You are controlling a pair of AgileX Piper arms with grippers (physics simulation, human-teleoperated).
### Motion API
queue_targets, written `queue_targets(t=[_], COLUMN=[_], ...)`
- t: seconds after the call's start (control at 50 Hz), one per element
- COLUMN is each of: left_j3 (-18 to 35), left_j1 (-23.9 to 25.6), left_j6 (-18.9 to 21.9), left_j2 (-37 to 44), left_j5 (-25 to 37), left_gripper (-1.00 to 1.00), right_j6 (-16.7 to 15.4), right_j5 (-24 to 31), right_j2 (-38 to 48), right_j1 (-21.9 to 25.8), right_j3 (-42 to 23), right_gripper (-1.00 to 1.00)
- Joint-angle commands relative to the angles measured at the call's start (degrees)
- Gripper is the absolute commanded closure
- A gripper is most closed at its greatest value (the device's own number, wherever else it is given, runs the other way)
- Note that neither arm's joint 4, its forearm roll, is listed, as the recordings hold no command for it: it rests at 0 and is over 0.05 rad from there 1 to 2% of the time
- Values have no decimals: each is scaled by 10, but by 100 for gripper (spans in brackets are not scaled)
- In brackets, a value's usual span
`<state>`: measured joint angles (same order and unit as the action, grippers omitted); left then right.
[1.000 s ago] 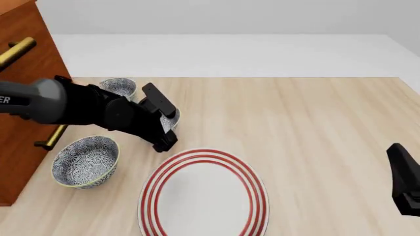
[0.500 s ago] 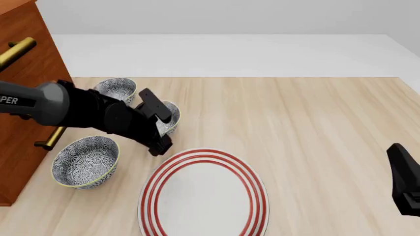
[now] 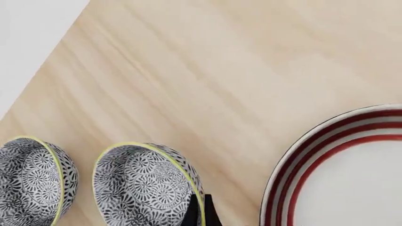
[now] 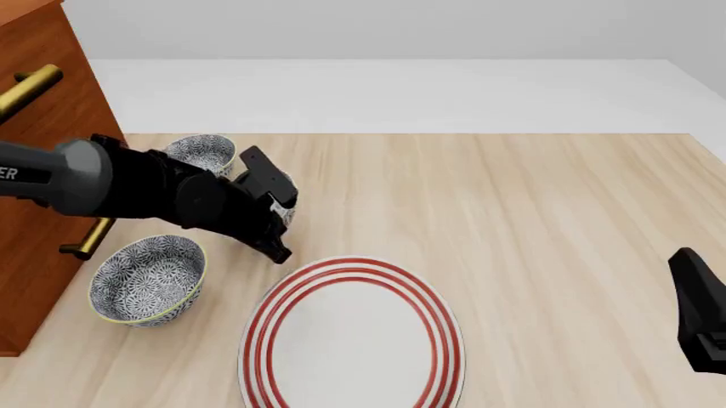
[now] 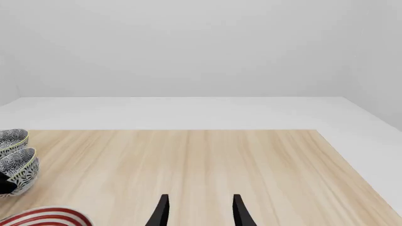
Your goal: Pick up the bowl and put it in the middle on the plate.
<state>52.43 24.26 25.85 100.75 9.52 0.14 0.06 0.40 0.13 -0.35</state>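
Observation:
Three floral bowls stand at the table's left. The middle bowl (image 3: 141, 188) has my left gripper (image 3: 202, 215) shut on its yellowish rim, one finger inside and one outside. In the front view the left gripper (image 4: 275, 223) hides most of that bowl. The red-ringed white plate (image 4: 352, 340) lies just in front of it, towards the near edge, with nothing on it. My right gripper (image 5: 199, 212) stands open and holds nothing, low at the right edge (image 4: 684, 259), far from the bowls.
A second bowl (image 4: 202, 153) stands behind the held one, and a third (image 4: 148, 279) stands near the front left. A brown wooden cabinet (image 4: 46, 127) with brass handles borders the table's left side. The light wood table (image 4: 533, 221) stretches to the right.
My left gripper has shifted slightly over the middle bowl, which now shows less in the front view. The right arm has not moved.

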Motion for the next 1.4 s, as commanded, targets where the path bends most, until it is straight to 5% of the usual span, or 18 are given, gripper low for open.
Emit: queue_targets(t=[0.02,0.74,0.84,1.4], left_j3=[-5,-12,-1,-46], left_j1=[12,127,158,256], left_j6=[3,-2,-29,-43], left_j2=[-19,-159,-187,-273], left_j5=[2,70,96,121], left_gripper=[100,100,100,100], right_j6=[0,0,0,0], right_j5=[0,0,0,0], right_j2=[0,0,0,0], right_j1=[0,0,0,0], right_j3=[0,0,0,0], right_gripper=[-100,-100,-100,-100])
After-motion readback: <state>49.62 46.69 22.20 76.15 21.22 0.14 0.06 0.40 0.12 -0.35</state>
